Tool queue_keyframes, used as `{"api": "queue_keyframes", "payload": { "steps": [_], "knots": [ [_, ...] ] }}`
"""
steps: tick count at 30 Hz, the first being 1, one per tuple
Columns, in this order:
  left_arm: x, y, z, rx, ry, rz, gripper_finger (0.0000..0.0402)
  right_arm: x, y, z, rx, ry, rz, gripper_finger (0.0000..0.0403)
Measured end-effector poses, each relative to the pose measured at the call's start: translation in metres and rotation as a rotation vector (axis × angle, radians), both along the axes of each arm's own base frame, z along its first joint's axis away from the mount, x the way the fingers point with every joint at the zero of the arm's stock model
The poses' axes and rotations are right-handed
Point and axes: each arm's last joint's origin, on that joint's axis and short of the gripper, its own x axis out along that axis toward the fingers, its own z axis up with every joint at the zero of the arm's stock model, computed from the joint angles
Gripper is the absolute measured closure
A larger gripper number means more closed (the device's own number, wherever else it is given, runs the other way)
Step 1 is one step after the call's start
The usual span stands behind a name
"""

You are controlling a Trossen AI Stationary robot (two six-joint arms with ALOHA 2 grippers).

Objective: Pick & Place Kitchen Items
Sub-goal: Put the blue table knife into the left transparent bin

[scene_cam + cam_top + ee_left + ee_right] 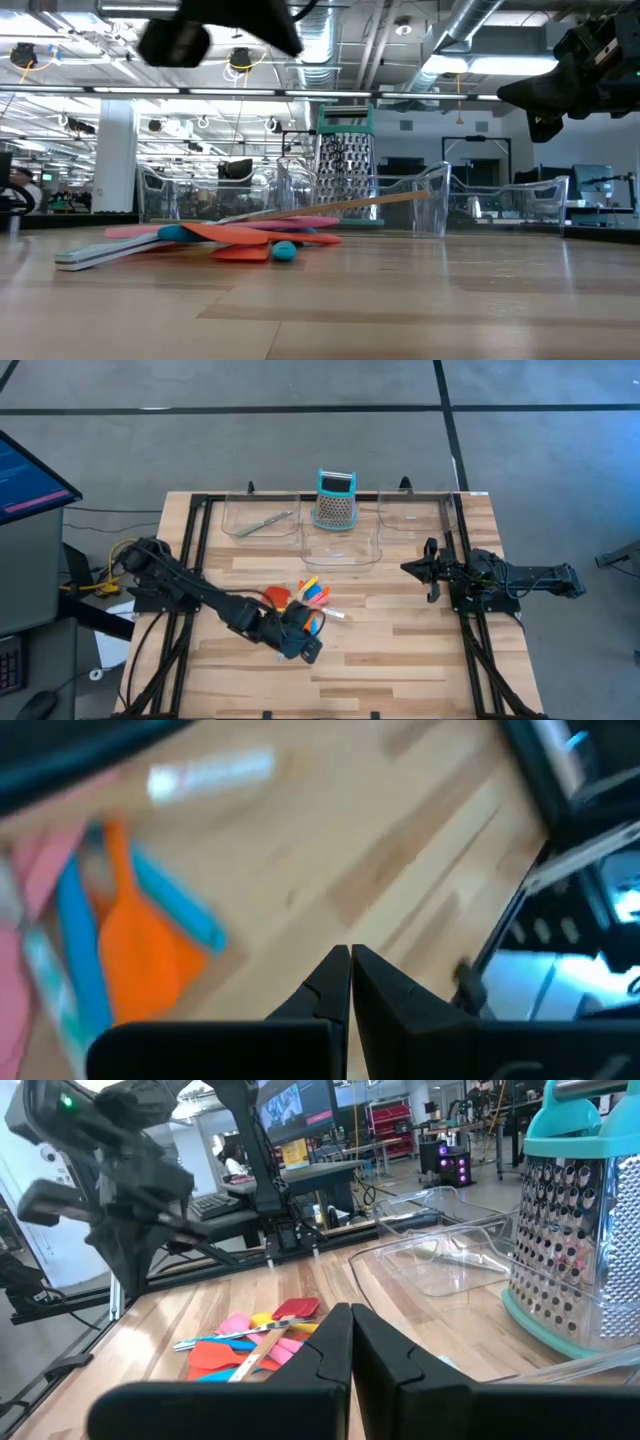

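A pile of slim plastic utensils (308,596) in orange, red, pink, blue and yellow lies flat on the wooden table, just left of its middle; it also shows in the low view (240,238) and the right wrist view (250,1345). A slim knife-like utensil lies in the far left clear tray (232,525). My left gripper (308,648) is shut and empty, raised above the table just near of the pile; in its wrist view the fingers (350,970) are over bare wood beside an orange spatula (140,950). My right gripper (408,568) is shut and empty, raised at the right.
A teal-topped metal grater (335,498) stands at the far middle between clear trays (342,550) (410,515). Black frame rails (195,540) (455,540) run along both sides of the table. Bare wood lies near of the pile and between the pile and the right arm.
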Motion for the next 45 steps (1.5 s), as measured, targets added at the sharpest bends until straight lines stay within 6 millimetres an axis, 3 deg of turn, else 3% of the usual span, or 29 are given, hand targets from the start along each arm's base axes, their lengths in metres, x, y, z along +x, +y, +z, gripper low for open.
{"api": "queue_keyframes", "payload": {
  "steps": [15, 27, 35, 45],
  "knots": [
    [-0.025, 0.007, -0.014, 0.024, 0.287, 0.097, 0.0400, 0.000, 0.000, 0.000, 0.000, 0.002, 0.000, 0.0403],
    [-0.028, 0.000, -0.035, -0.052, 0.438, 0.132, 0.0400, 0.006, 0.000, -0.009, 0.000, 0.107, 0.000, 0.0403],
    [-0.018, -0.022, -0.063, -0.080, 0.420, 0.118, 0.0400, 0.009, -0.001, -0.013, -0.040, 0.157, -0.008, 0.0403],
    [-0.020, -0.024, -0.056, -0.124, 0.418, 0.095, 0.0400, 0.010, -0.001, -0.013, -0.041, 0.152, -0.009, 0.0403]
  ]
}}
